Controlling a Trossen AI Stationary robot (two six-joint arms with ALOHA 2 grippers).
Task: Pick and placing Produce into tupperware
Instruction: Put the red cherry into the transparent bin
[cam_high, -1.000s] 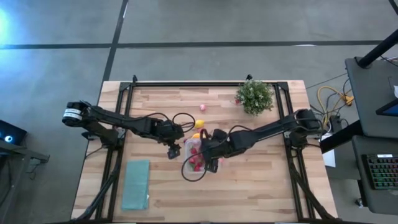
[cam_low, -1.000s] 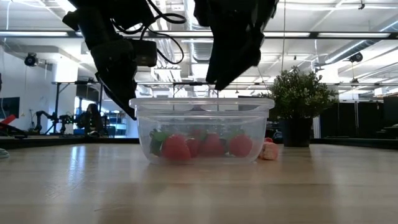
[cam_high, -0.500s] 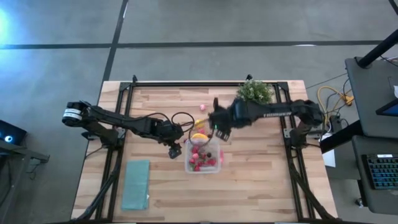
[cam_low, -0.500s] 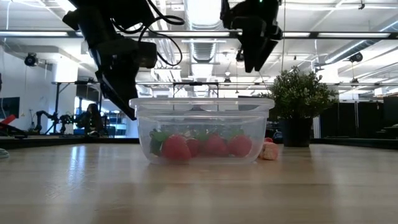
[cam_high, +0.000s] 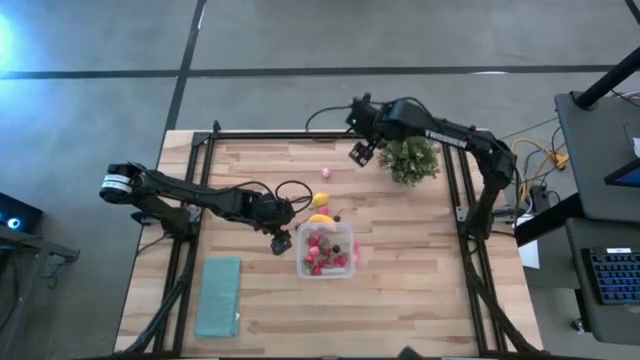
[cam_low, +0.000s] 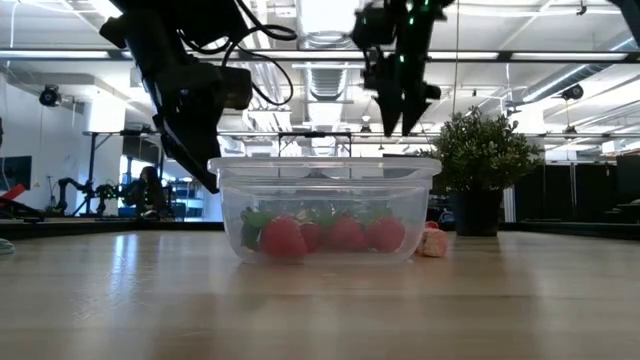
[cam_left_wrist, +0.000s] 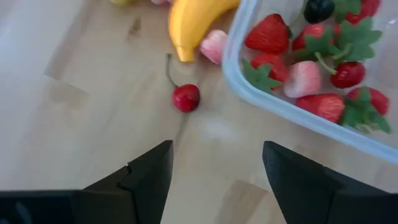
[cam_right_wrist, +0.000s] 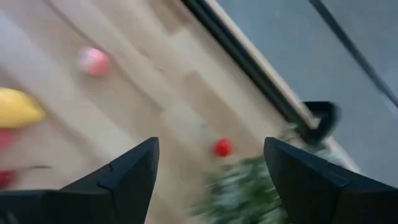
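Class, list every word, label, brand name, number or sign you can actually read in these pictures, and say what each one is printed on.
None can be read.
right arm: pale lettering along the link in the high view, too small and blurred to read.
tupperware, produce, potted plant, teal rectangle, table: no text visible on any of them.

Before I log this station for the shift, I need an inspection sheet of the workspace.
Surface: light wooden plank table, black-framed.
Job's things: clear plastic tupperware with red strawberries; yellow banana, red cherry, pink piece outside.
Clutter: green potted plant; flat teal rectangle.
Grippers: left gripper open beside the tupperware; right gripper open, raised near the plant.
Cables: black loops on the left arm.
Surroundings: grey floor, keyboard.
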